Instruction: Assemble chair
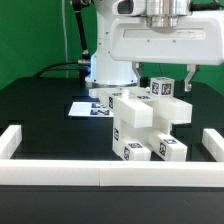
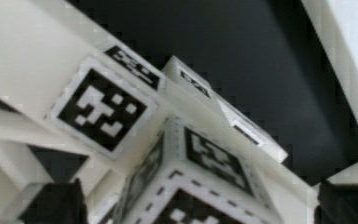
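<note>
And there was my gripper, hanging low over the far right end of the chair, under the big white block of my wrist. One light grey finger showed just past the top tagged block on the exterior view's right; the other showed on its left. Were the jaws clenched or slack? They were open, since the exterior view showed the fingers spread wide apart.

The chair sat as a chunky cluster of white blocks in the middle of the black table, stepped up from the near edge toward the far side. Its tags faced the camera on the lower near blocks and on the upper far ones. My tool was right at its topmost far part, close enough that touching or just above was not clear.

From the wrist, the chair filled the left and bottom: tagged white faces tilted across the picture, very close, with dark shapes at the edges that might have been my own fingers.

Behind the chair, toward the exterior view's left, lay the marker board, flat on the table. The white border rails ran along the near side and turned up at both ends.
</note>
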### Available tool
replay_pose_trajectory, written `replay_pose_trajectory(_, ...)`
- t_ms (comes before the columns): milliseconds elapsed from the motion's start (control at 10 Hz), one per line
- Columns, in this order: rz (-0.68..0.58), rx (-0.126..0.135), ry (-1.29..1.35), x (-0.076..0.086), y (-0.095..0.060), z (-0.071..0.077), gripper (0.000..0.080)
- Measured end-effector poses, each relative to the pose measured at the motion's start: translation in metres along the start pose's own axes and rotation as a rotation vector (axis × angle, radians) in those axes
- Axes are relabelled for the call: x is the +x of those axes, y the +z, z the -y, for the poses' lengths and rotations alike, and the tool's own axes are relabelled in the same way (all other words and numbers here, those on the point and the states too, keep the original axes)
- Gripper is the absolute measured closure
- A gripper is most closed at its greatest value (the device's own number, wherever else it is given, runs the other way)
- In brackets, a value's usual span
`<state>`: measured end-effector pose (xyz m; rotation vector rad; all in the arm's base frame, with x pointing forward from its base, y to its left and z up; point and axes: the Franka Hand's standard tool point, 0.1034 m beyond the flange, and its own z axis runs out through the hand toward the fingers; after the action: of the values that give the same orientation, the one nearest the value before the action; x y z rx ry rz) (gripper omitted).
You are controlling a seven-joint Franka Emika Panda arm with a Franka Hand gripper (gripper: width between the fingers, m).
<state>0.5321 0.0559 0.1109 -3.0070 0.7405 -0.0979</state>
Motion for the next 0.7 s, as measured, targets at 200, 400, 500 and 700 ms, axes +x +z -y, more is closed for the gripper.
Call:
replay_pose_trajectory(200, 0.0, 0.0, -0.137, 0.0005, 0.0, -0.0008, 0.0151)
replay_pose_trajectory(400, 0.0, -0.001, -0.292, 0.0003, 0.0, -0.0005, 0.0151)
replay_pose_trajectory(500, 0.0, -0.002, -0.365, -0.0006, 0.0, 0.0007, 0.0151)
replay_pose_trajectory(700, -0.001, -0.005, -0.481, -0.0009, -0.0004, 0.0014, 0.0151)
